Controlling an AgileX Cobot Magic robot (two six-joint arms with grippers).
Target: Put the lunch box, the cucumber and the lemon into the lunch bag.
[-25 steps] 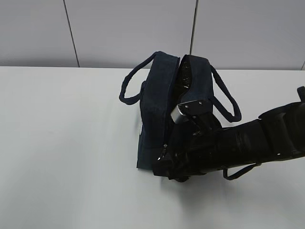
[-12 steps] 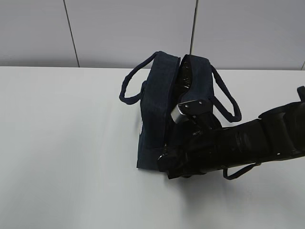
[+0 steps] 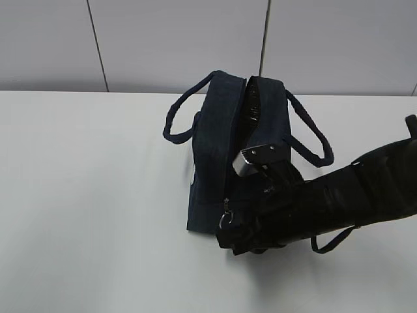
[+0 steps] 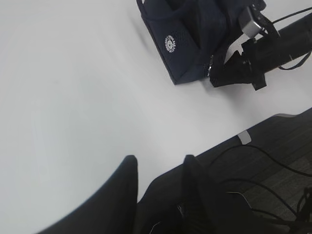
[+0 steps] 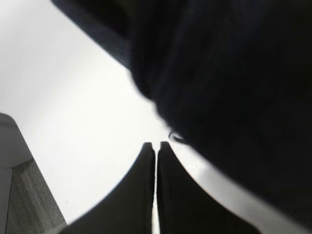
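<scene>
A navy lunch bag [image 3: 225,153] stands on the white bench [image 3: 91,195], its top zipper parted to a dark, glossy interior whose contents cannot be made out. A white emblem [image 4: 170,42] marks the bag's side in the left wrist view, where the left gripper [image 4: 158,178], its fingers partly apart and empty, hangs over the bench edge well away from the bag. At the bag's near corner, the right gripper [image 5: 156,165] is closed tight, fingers together, beside the dark fabric.
</scene>
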